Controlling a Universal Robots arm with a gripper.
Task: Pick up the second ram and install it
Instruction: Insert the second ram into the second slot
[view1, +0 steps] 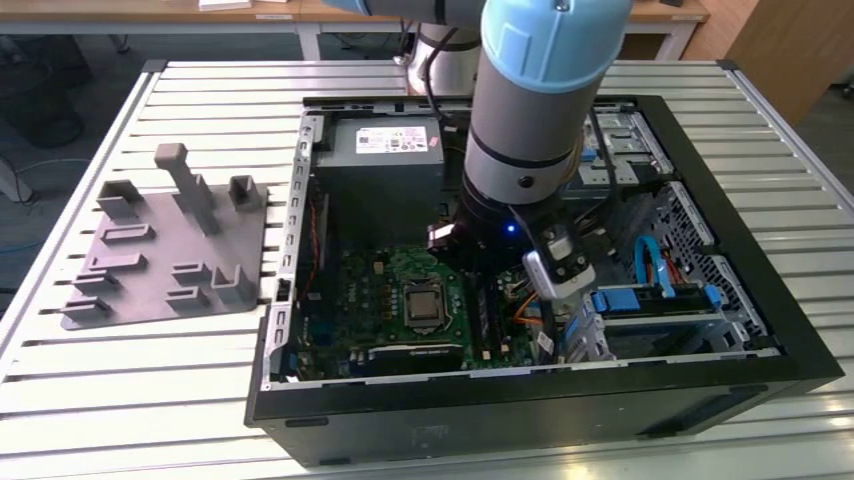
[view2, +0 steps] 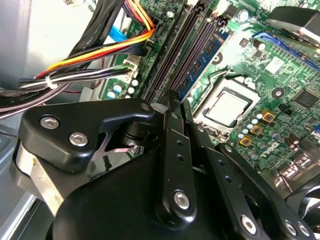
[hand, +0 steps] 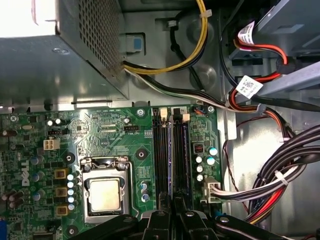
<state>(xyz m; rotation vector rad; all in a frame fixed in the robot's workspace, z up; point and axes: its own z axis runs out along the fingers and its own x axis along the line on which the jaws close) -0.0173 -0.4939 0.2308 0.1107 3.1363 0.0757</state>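
Note:
The second ram (view2: 201, 64) is a thin dark stick with a bluish-green tint. It stands on edge in a slot of the green motherboard (hand: 115, 130), beside the processor socket (hand: 105, 194). In the first wrist view the second ram (hand: 171, 150) shows as a thin blue line between the dark slots. My gripper (view2: 177, 100) has its black fingers closed on the near end of the stick. Its fingertips meet over that same slot in the first wrist view, gripper (hand: 172, 206). In the exterior view my arm (view1: 534, 120) reaches down into the open computer case (view1: 767, 345).
A grey power supply (view1: 380, 150) sits at the back of the case. Cable bundles (hand: 280, 175) run close beside the slots. Blue drive latches (view1: 647, 300) lie toward the exterior view's right. A grey tray with upright posts (view1: 174, 250) rests on the slatted table (view1: 120, 400).

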